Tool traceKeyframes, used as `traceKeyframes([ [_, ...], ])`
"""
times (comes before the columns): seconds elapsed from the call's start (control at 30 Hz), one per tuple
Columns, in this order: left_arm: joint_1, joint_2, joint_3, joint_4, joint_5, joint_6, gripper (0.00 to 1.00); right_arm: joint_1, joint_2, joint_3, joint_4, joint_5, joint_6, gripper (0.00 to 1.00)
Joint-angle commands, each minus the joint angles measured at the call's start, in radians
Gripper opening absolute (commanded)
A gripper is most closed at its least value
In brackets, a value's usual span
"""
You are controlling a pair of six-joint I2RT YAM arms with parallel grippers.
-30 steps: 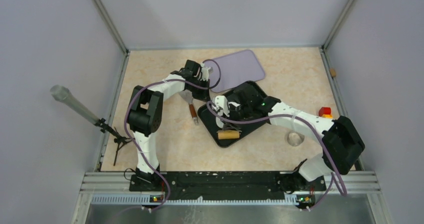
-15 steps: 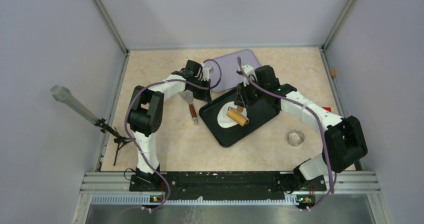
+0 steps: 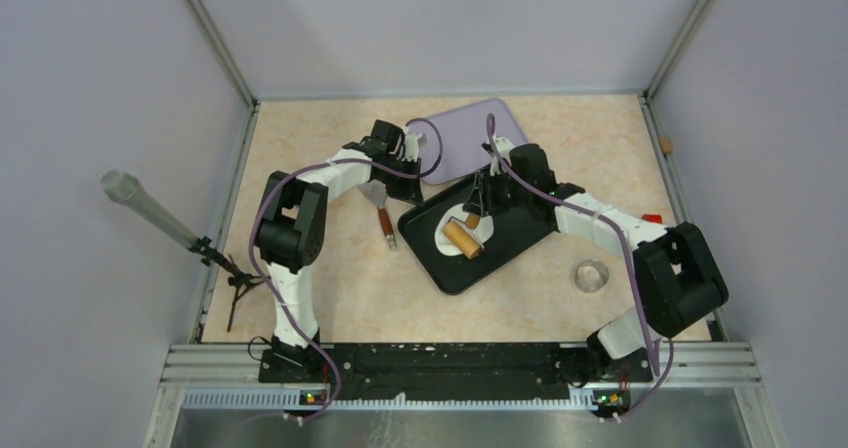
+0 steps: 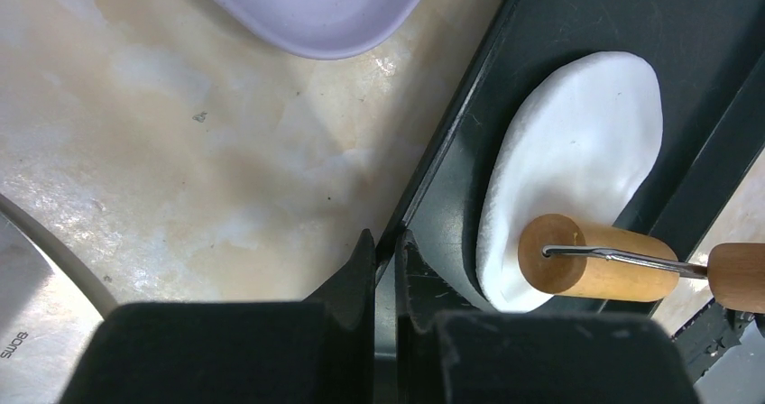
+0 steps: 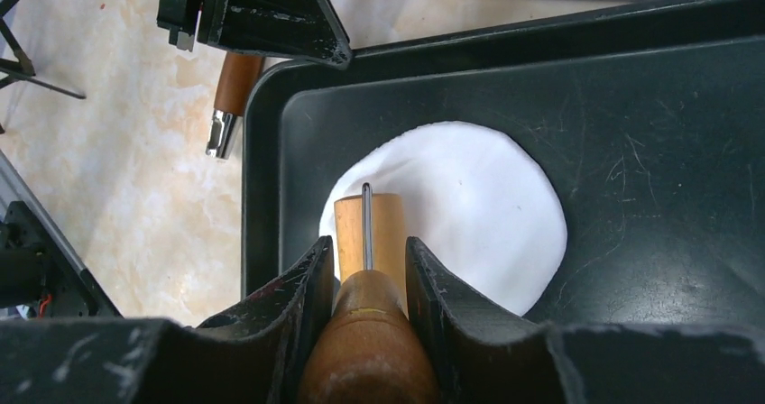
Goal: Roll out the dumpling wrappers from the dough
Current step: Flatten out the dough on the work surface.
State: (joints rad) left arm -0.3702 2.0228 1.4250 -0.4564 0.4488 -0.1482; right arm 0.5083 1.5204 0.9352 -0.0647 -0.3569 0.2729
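Note:
The dough (image 3: 486, 225) (image 4: 577, 133) (image 5: 469, 206) lies as a flat, roundish white sheet in the black tray (image 3: 520, 233) (image 4: 586, 16) (image 5: 649, 133). A wooden roller (image 3: 462, 238) (image 4: 595, 264) (image 5: 368, 228) rests on the sheet's near part. My right gripper (image 3: 478, 208) (image 5: 368, 246) is shut on the roller's wooden handle (image 5: 365, 332). My left gripper (image 3: 412, 196) (image 4: 385, 242) is shut on the tray's far-left rim. No dumpling wrappers are in view.
A lilac board (image 3: 480, 133) (image 4: 316, 7) lies behind the tray. A scraper with a wooden handle (image 3: 384, 218) (image 5: 230, 97) lies left of the tray. A small glass dish (image 3: 590, 275) and a red object (image 3: 650, 220) sit to the right. A stand with a grey tube (image 3: 150, 213) is at far left.
My right arm has swung toward the far side. The roller went from the tray's near end onto the dough, then shifted slightly left. The left arm has not moved.

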Motion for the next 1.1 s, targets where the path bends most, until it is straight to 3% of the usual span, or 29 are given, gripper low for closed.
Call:
traceKeyframes([
  [0.0, 0.001, 0.061, -0.034, 0.039, -0.143, -0.008, 0.0, 0.017, 0.03, -0.028, -0.023, 0.041, -0.013, 0.0],
  [1.07, 0.002, 0.052, -0.033, 0.035, -0.139, -0.008, 0.0, 0.153, 0.066, -0.156, -0.003, 0.045, -0.098, 0.0],
])
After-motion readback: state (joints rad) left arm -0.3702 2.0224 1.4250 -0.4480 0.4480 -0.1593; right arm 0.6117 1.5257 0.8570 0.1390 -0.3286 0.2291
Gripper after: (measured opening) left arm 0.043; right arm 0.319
